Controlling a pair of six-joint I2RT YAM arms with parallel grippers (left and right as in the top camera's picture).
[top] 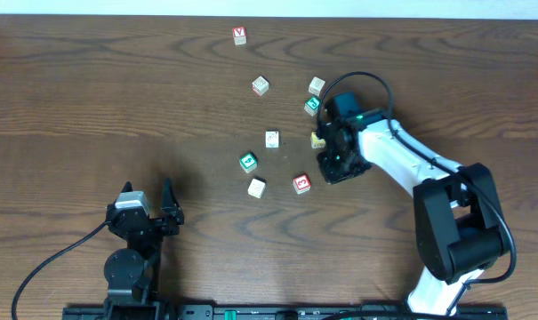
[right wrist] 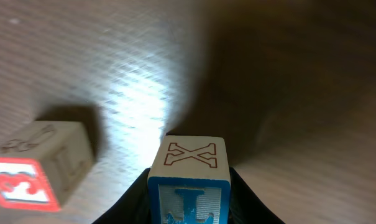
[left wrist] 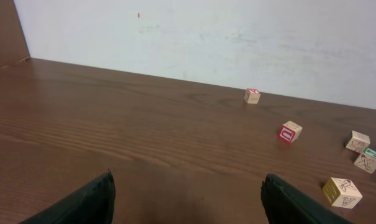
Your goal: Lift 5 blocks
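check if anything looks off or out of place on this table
Nothing looks damaged or spilled. The blocks lie scattered, turned at different angles; the red V block sits apart near the far edge. The blue-letter block sits gripped in the right hand.

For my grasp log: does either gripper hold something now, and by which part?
The right gripper holds a small wooden cube with a blue lettered face, fingers on its two opposite sides. The left gripper holds nothing.

overhead: even, soft shadows | left wrist: sharp | right wrist: table (right wrist: 144, 99) glare, red block (right wrist: 26, 180) blurred
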